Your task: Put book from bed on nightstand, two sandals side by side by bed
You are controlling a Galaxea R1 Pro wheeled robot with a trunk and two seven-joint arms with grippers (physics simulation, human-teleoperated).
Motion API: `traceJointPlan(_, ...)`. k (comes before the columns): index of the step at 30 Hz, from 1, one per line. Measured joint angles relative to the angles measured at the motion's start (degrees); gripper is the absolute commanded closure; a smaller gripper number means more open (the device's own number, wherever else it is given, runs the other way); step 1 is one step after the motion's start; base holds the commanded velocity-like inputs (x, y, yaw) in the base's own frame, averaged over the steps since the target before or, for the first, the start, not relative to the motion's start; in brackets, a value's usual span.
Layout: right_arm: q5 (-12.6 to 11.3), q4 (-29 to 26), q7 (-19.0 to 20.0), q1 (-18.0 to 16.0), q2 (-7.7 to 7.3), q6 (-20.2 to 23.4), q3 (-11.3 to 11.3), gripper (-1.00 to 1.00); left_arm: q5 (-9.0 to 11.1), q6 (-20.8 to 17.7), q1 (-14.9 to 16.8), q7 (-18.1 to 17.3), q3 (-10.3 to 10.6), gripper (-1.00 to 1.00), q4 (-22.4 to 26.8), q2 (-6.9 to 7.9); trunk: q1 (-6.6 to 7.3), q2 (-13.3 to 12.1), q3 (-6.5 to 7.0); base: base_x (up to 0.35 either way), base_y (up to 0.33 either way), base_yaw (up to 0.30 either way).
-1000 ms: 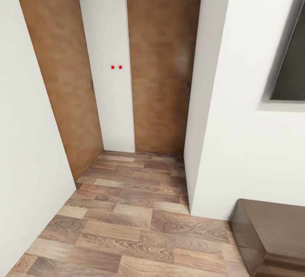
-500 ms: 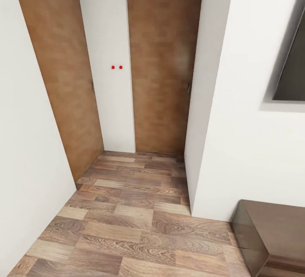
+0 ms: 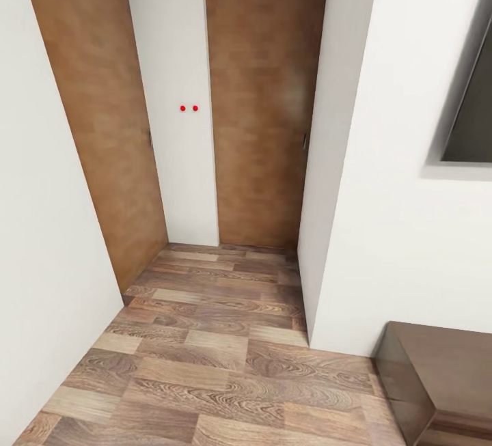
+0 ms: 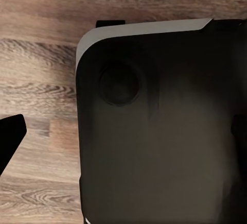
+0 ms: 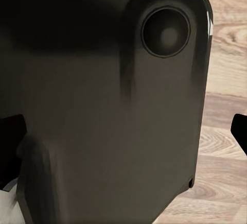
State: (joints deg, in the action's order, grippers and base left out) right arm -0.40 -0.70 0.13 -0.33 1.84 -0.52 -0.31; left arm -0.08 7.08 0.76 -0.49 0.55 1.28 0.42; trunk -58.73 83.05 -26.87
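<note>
The book, the bed and the two sandals are out of view. The head view looks down a short white-walled passage with a wood-plank floor (image 3: 205, 357). In the left wrist view, my left gripper (image 4: 123, 134) is open, with one black fingertip (image 4: 10, 136) at the frame's edge. It hangs over my own dark body (image 4: 154, 131). In the right wrist view, my right gripper (image 5: 123, 141) is open too, its fingertips (image 5: 240, 131) far apart, with nothing between them. A low dark brown glossy cabinet (image 3: 444, 371) stands at the lower right; I cannot tell whether it is a nightstand.
Two brown wooden doors are shut, one on the left wall (image 3: 102, 111) and one straight ahead (image 3: 263, 111). A white wall corner (image 3: 321, 159) juts out on the right. A dark grey-framed panel (image 3: 475, 98) hangs on the right wall.
The whole head view has shifted a few pixels to the right, so the camera has turned slightly. Nothing in the room itself has moved.
</note>
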Motion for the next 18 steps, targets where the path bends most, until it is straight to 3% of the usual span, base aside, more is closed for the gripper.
traceJointPlan(12, 0.0, 0.08, -0.02, 0.0, 0.0, 0.04, -0.01, -1.0, 0.0, 0.04, -0.04, -0.01, 0.01, -1.0, 0.0, 0.01, 0.0, 0.0, 0.0, 0.0, 0.074, -0.005)
traceJointPlan(18, 0.0, 0.07, 0.01, 0.01, 0.0, 0.02, -0.01, -1.0, 0.0, 0.05, -0.04, -0.03, 0.01, -1.0, -0.01, 0.01, 0.0, 0.0, 0.0, 0.0, 0.037, -0.145)
